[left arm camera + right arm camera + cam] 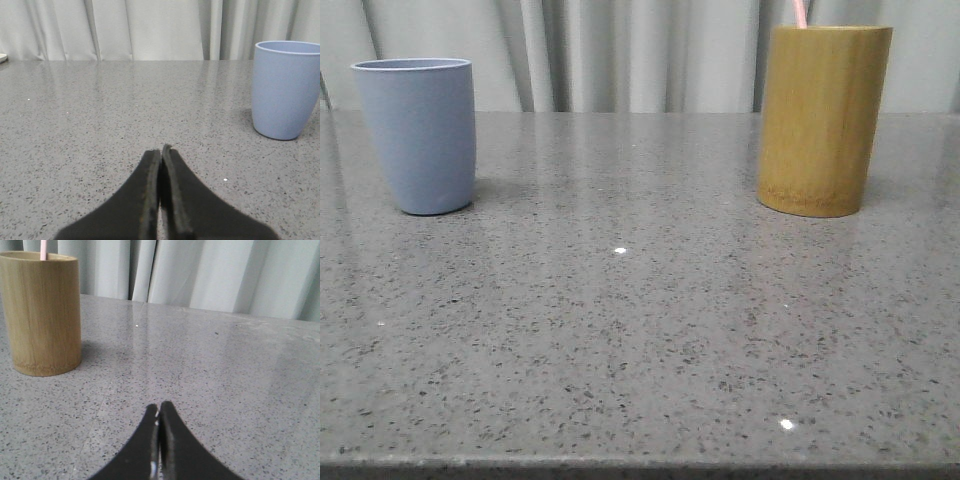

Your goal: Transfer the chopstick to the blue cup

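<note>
We see soft, even, fairly bright light from above. The polished bench (640, 330) carries small white glints and pale vertical reflections of the curtain (620, 55). The blue cup (417, 135) and the bamboo holder (820, 120) cast only faint shadows. Focus is sharp in the front view; each closed tool in the wrist views is dark and slightly blurred.

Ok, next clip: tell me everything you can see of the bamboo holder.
The bamboo holder is a tall, straight-sided cylinder of yellow-brown wood with fine vertical grain and a faint darker band near its base. It stands upright on the speckled grey table, on the right side in the front view, far apart from the blue cup. A pale pink chopstick end pokes up above its rim; how many are inside cannot be told. Neither gripper touches it.
</note>
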